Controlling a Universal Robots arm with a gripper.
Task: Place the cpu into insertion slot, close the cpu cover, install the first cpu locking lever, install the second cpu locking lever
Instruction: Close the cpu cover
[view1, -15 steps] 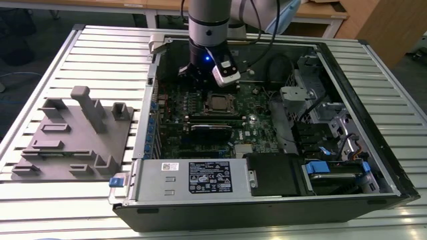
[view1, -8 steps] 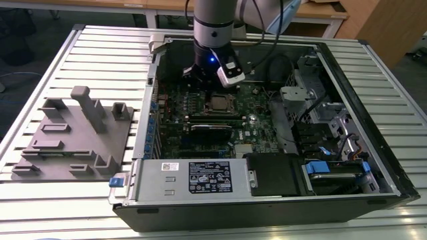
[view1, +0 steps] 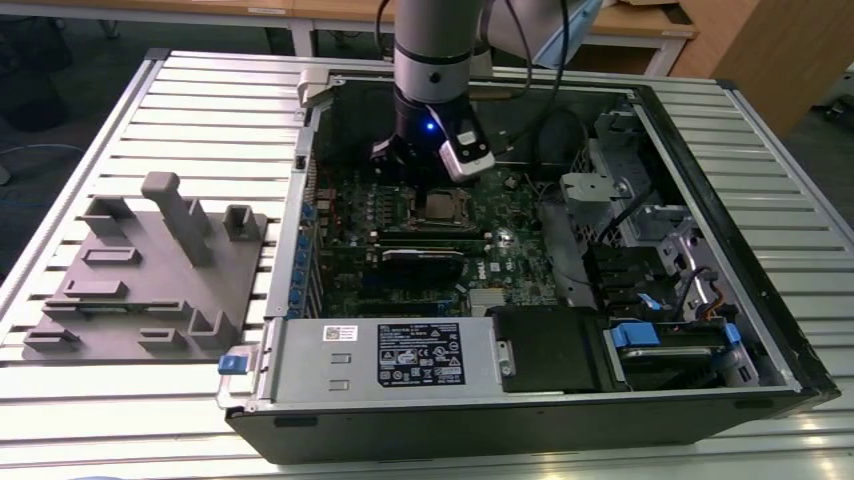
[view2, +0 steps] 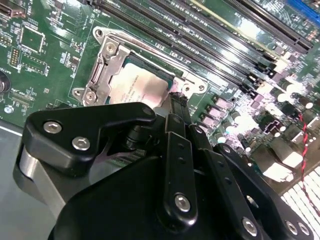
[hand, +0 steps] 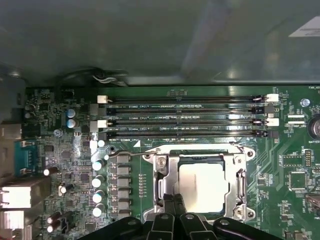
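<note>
The cpu (hand: 204, 187) lies flat in the insertion slot (view1: 438, 208) on the green motherboard, its pale metal top showing. The silver cpu cover (hand: 163, 172) is down over it and frames the chip; the second wrist view shows the same cpu (view2: 136, 89) and cover (view2: 106, 65). My gripper (hand: 173, 201) is shut, its black fingers pressed together with nothing seen between them. Its tips (view2: 176, 100) sit at one edge of the socket, right beside the chip's corner. A thin wire lever (hand: 122, 155) curls out at the socket's side. In the exterior view the gripper (view1: 420, 175) hangs just above the socket.
Long memory slots (hand: 185, 117) run along one side of the socket. A black expansion card (view1: 424, 255) lies across the board near it. The open case also holds a labelled power supply (view1: 400, 355) and drive bays (view1: 641, 230). A grey fixture (view1: 160, 270) stands on the exterior view's left.
</note>
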